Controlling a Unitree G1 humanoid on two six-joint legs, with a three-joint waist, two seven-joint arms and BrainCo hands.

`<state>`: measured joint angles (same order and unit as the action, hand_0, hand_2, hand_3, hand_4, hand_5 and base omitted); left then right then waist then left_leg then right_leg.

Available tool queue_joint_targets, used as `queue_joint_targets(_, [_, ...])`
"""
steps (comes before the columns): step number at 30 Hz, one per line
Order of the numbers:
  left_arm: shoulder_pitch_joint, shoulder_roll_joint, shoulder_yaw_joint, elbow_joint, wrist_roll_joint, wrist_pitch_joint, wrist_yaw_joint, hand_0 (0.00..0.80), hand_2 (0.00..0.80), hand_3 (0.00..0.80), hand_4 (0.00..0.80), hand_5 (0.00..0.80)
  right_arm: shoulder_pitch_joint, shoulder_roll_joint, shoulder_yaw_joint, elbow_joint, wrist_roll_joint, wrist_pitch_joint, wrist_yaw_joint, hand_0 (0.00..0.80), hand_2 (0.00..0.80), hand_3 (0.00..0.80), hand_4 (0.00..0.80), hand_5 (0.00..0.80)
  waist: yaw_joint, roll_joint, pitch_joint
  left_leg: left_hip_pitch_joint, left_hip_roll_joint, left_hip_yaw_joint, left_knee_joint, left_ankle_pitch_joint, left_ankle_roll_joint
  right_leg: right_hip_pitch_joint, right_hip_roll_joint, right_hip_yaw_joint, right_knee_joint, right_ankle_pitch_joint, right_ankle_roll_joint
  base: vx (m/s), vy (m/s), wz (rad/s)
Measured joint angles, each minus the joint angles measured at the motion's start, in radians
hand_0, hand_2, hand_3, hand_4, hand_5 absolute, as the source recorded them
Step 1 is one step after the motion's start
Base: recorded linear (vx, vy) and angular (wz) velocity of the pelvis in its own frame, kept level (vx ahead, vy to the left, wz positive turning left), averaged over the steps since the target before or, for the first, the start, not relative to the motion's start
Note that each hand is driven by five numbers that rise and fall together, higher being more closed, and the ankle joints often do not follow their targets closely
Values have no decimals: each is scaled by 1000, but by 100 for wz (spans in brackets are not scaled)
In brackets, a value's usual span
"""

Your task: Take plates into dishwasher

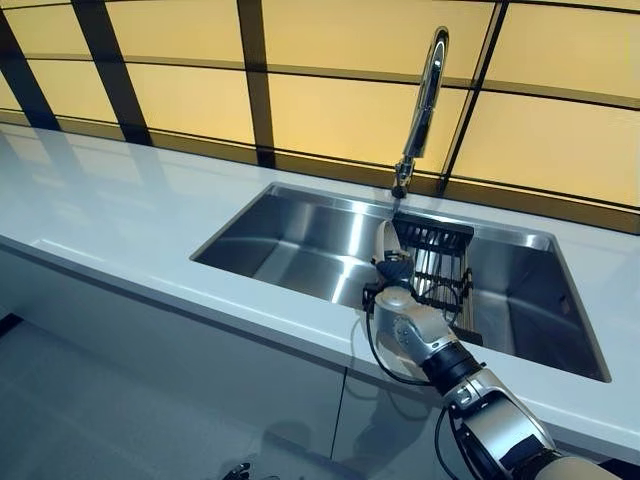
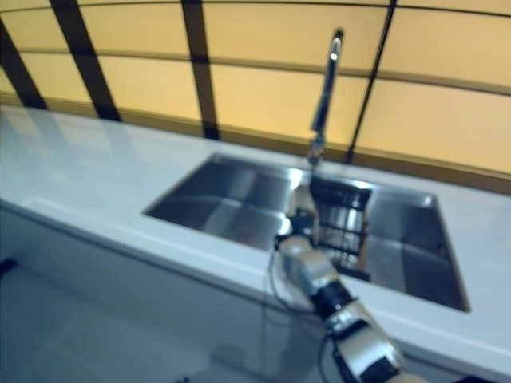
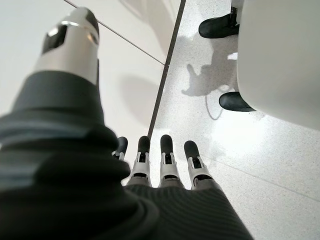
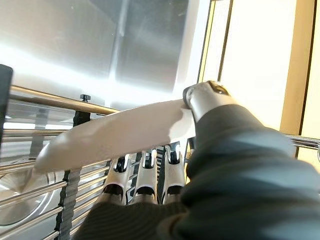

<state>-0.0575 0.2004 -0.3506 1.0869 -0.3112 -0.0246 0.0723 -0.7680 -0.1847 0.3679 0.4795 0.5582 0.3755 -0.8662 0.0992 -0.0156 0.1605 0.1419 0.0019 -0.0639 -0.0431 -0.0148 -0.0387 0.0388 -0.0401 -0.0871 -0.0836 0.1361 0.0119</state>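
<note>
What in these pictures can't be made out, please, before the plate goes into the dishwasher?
- Dishwasher: in no view.
- Plate: in the right wrist view the right hand covers its near edge; in the eye views the hand hides most of it.
- Rack in the sink: its lower part sits behind the right arm; whether it holds more plates cannot be told.
- Left hand: seen only in its wrist view, hanging open over the floor.

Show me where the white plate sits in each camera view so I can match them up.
Left eye view: plate stands on edge in the sink, beside the black rack, above the right hand.
Right eye view: plate, same spot, left of the rack.
Left wrist view: not in it; only floor.
Right wrist view: plate across the middle, pinched by the thumb and fingers.
Shared landmark: the rack, below the faucet.
</note>
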Motion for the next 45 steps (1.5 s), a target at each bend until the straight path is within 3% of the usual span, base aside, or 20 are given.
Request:
queue_joint_targets(2, [0, 1, 0, 0, 0, 0, 0, 0, 0, 0, 0, 0, 0, 0, 0, 0, 0, 0, -2, 499, 499, 499, 499, 499, 0, -2, 0, 1, 0, 0, 0, 0, 0, 1, 0, 0, 0, 0, 0, 0, 0, 0])
queue_joint_targets(3, [0, 1, 0, 0, 0, 0, 0, 0, 0, 0, 0, 0, 0, -1, 0, 0, 0, 0, -4, 568, 568, 568, 568, 568, 0, -3, -1, 1, 0, 0, 1, 0, 0, 2, 0, 0, 0, 0, 0, 0, 0, 0])
queue_joint_targets(5, [0, 2, 0, 0, 0, 0, 0, 0, 0, 0, 0, 0, -1, -7, 0, 0, -1, -1, -3, 800, 800, 800, 800, 800, 0, -7, -1, 1, 0, -1, 2, 0, 0, 2, 0, -1, 0, 0, 0, 0, 0, 0])
queue_joint_targets(26, [1, 6, 0, 0, 0, -1, 0, 0, 0, 0, 0, 0, -5, -8, 0, -2, -18, 1, 15, 800, 800, 800, 800, 800, 0, -14, -3, 1, -2, -4, 2, 0, 0, 3, -1, -2, 0, 0, 0, 0, 0, 0])
queue_joint_targets(45, [8, 14, 16, -4, 1, -6, -2, 0, 0, 0, 0, 0, 58, -102, -20, -123, -81, 46, 163, 800, 800, 800, 800, 800, -8, -17, -2, -11, -1, -4, 1, 0, 0, -8, -1, 0, 0, 0, 0, 0, 0, 0])
